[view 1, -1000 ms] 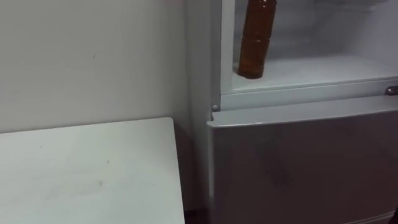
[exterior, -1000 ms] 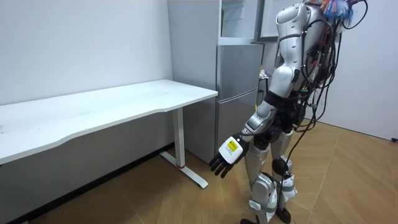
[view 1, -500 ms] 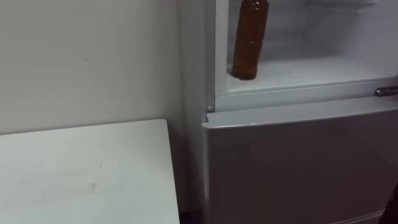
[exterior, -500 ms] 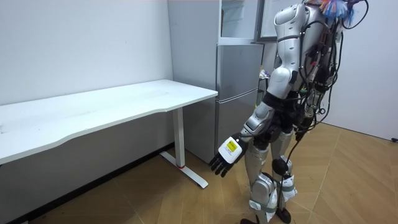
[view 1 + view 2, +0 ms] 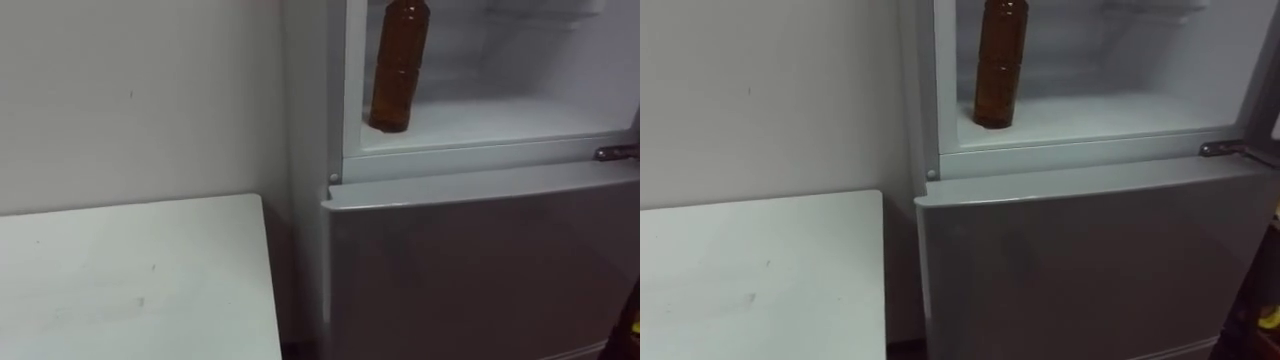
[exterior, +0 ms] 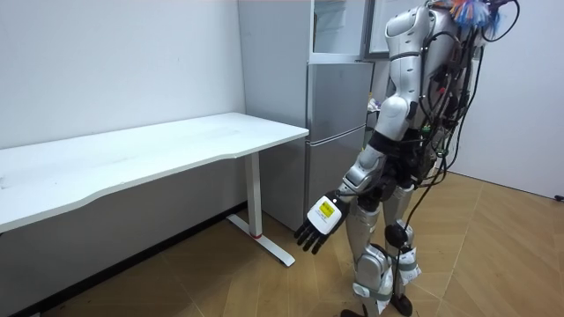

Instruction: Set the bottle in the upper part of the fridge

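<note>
A brown bottle [image 5: 397, 65] stands upright on the white shelf [image 5: 500, 115] of the open upper fridge compartment, at the shelf's left end near the front edge; nothing touches it. In the room view I stand right in front of the grey fridge [image 6: 339, 132]. My left hand [image 6: 319, 222] hangs low at thigh height on the room view's left of my body, open, with relaxed fingers pointing down and holding nothing.
The lower fridge door [image 5: 470, 270] is closed, with a metal hinge [image 5: 615, 153] at its top right. A white table [image 5: 130, 280] stands to my left against the wall, its corner close to the fridge. Wooden floor lies behind me.
The eye view has drifted a little, so the camera moved; the bottle stays put on the shelf. My left hand hangs about where it was.
</note>
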